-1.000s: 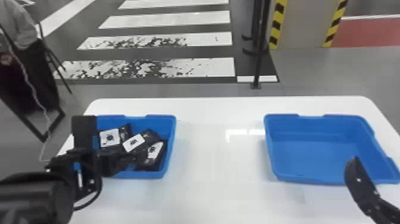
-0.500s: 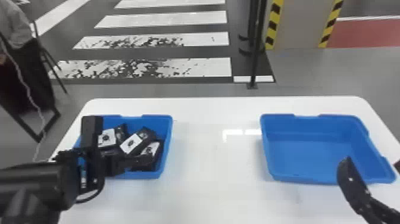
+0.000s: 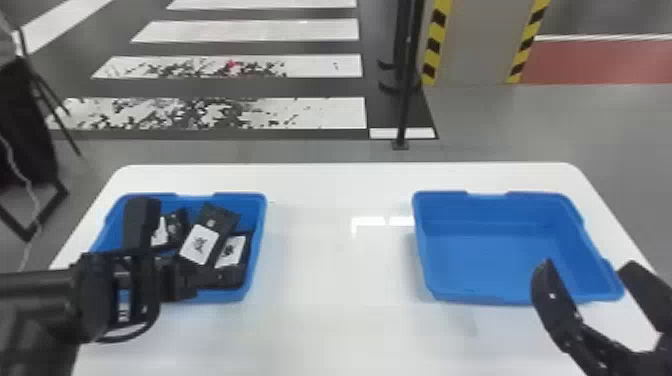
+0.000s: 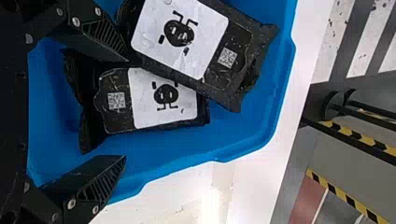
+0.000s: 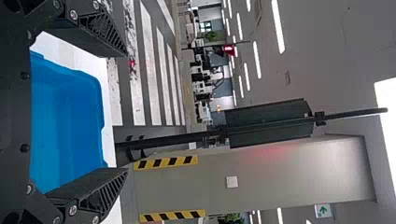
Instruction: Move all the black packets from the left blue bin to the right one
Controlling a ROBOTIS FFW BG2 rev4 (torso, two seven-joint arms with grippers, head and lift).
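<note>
"What now?"
"Picking, I think. The left bin (image 3: 252,197) is at nine o'clock on the desk (image 3: 330,330), with packets (image 3: 201,244) piled inside. The left gripper (image 4: 126,108) has jaws spread; next, pinch one."
"How many?"
"Can't tell. That gripper hides some."
"And right?"
"The right bin (image 3: 480,255), three o'clock. The right gripper (image 3: 587,264) is at its four o'clock, jaws spread."
</note>
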